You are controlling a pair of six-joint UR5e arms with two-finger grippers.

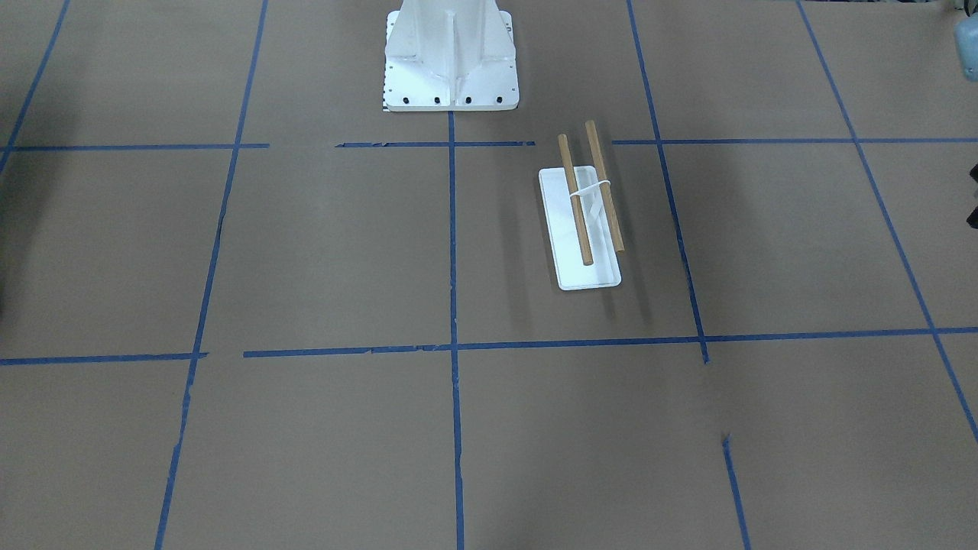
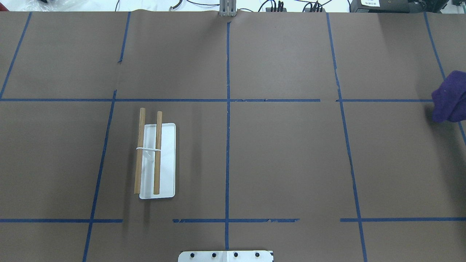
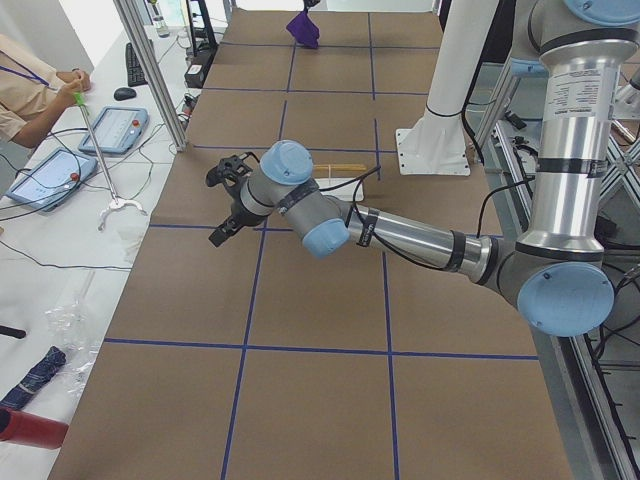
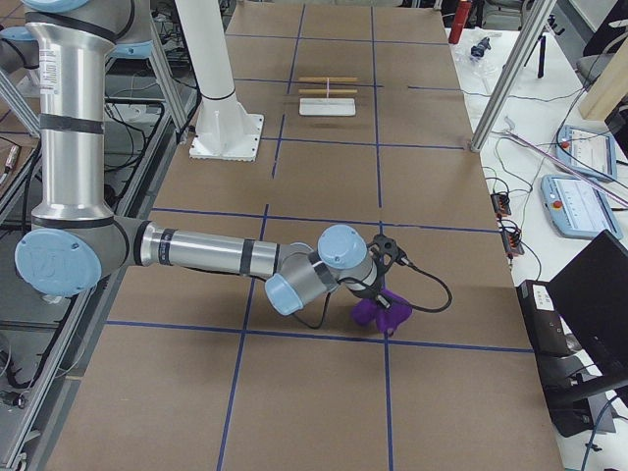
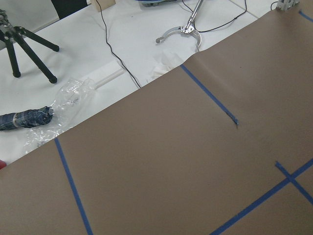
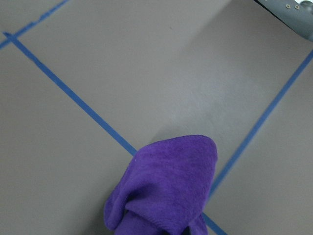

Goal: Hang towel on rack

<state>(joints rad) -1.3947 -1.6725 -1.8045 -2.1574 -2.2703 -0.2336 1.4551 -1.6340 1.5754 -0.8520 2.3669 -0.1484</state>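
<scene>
1. right gripper [image 4: 380, 292]: you see it only in the exterior right view, low over the table and right against the purple towel [image 4: 381, 312]. its fingers are closed on the cloth.
2. right wrist view: the towel [image 6: 166, 186] fills the lower centre of the frame as a bunched fold above the brown table cover [image 6: 98, 58]. the fingers are out of frame here.
3. overhead view: the towel [image 2: 449, 96] hangs at the far right edge, above a blue tape line.
4. the rack [image 2: 167, 160] lies well apart from the towel, on the robot's left half of the table. its two dowels run parallel over the white base.
5. front-facing view: it gives you the rack [image 1: 561, 229] and the pedestal [image 1: 449, 69], but not the towel.
6. left gripper [image 3: 222, 228]: it hangs above the table near the rack. it is wide open.
7. the label print on the near arm is too small to read.
</scene>
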